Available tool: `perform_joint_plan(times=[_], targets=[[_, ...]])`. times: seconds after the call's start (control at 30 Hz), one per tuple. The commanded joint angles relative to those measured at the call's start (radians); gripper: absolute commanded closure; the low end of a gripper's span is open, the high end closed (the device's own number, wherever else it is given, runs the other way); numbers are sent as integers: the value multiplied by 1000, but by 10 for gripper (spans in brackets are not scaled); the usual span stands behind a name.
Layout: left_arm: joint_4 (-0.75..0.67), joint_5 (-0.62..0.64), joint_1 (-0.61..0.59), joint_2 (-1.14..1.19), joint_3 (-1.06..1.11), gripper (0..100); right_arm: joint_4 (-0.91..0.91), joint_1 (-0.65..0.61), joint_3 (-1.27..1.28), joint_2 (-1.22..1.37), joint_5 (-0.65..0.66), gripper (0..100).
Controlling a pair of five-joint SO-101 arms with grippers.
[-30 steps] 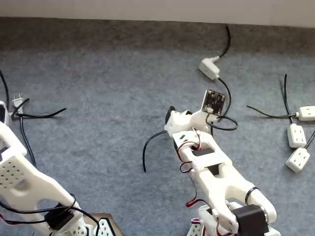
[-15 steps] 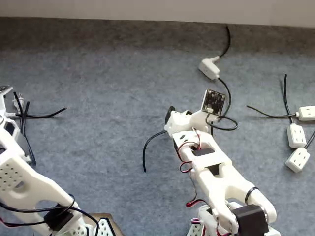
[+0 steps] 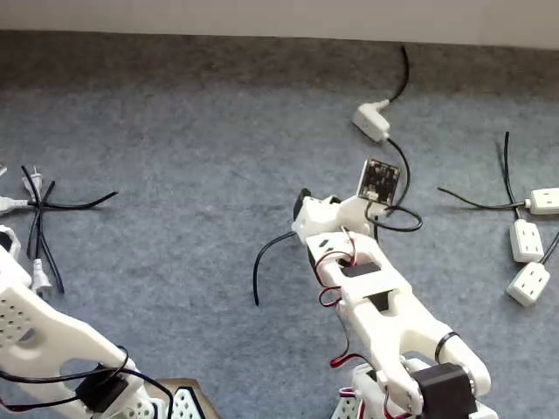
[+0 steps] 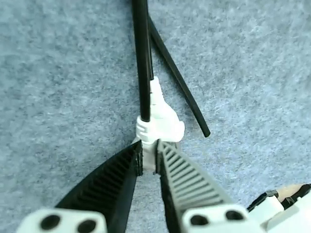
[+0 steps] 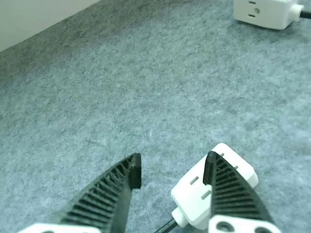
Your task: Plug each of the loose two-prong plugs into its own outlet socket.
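Observation:
My left gripper [image 4: 149, 150] is shut on the end of a white two-prong plug [image 4: 158, 119]; its black cable runs away from the fingers. In the high view this plug [image 3: 39, 278] lies at the left edge beside the left arm [image 3: 26, 323]. Two more loose plugs [image 3: 33, 181] [image 3: 7, 205] lie farther back, where their cables cross. My right gripper [image 5: 172, 167] is open low over the carpet, and a white outlet socket [image 5: 214, 191] rests against one finger. Another socket [image 5: 265, 7] lies beyond it and also appears in the high view [image 3: 371, 120].
Three white outlet sockets [image 3: 543, 201] [image 3: 526, 240] [image 3: 528, 284] lie together at the right edge with black cables. A loose black cable [image 3: 262, 262] curls from under the right arm [image 3: 367, 297]. Grey carpet [image 3: 192, 157] lies open between the arms.
The left arm swung around at the left edge and pulled back toward the near side with a plug, dragging the plug's own cable. The right arm has kept still.

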Motion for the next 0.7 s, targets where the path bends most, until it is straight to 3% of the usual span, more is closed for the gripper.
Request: perform_joint_plan(times=[0.0, 0.3, 0.67], targets=[[-8, -8, 19, -42, 21, 978, -19, -4, -27, 1, 15, 783], [-18, -8, 25, -42, 35, 870, -19, -4, -27, 1, 15, 783], [-64, -61, -33, -42, 39, 867, -19, -4, -27, 1, 15, 783]])
